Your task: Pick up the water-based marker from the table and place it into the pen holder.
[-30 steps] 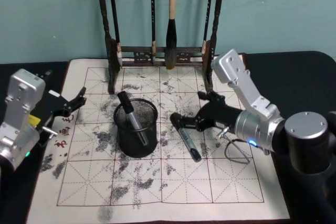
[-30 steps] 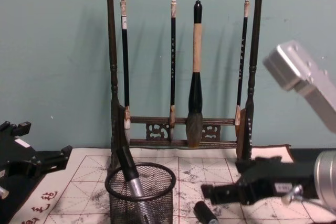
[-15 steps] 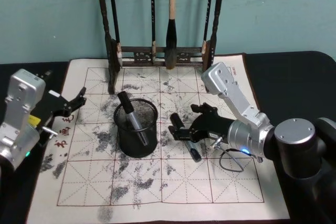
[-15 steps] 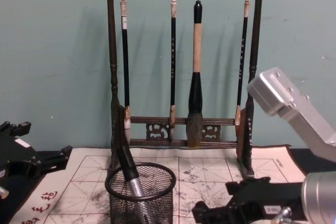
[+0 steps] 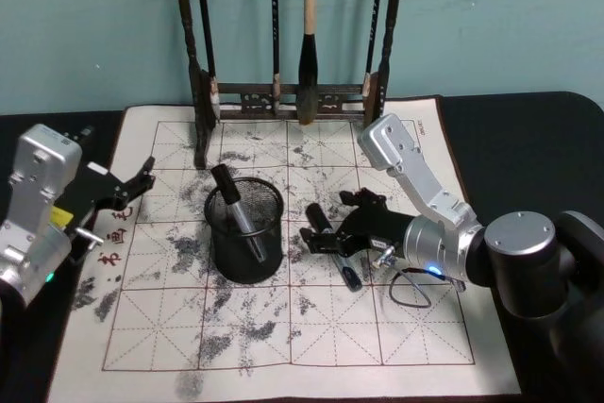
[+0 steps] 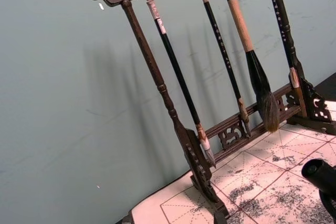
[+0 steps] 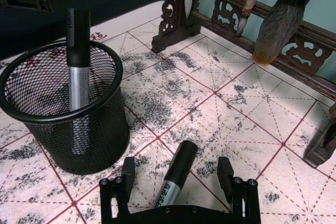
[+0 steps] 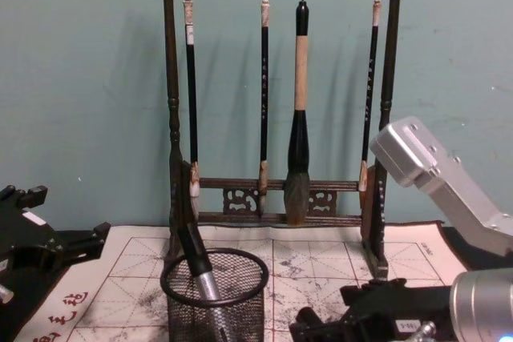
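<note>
Our right jaws sat wide open and empty astride the water-based marker (image 7: pixel 176 171), which lay on the calligraphy mat (image 5: pixel 311 327) covering the desk (image 5: pixel 528 139), near the pen holder (image 5: pixel 236 257). From there, closing should pinch its barrel. Our left arm (image 5: pixel 38 205) rested at the mat's edge.

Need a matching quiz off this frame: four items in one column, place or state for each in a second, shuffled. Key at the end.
Column 1
1. right tool
2. left tool
3. pen holder
4. thick brush

Column 2
A. hanging from the brush rack
B. open, one finger either side of the marker lying on the table
C. standing upright, a second marker leaning inside it
D. parked at the left side of the table

Pairs: 1-B, 2-D, 3-C, 4-A
</note>
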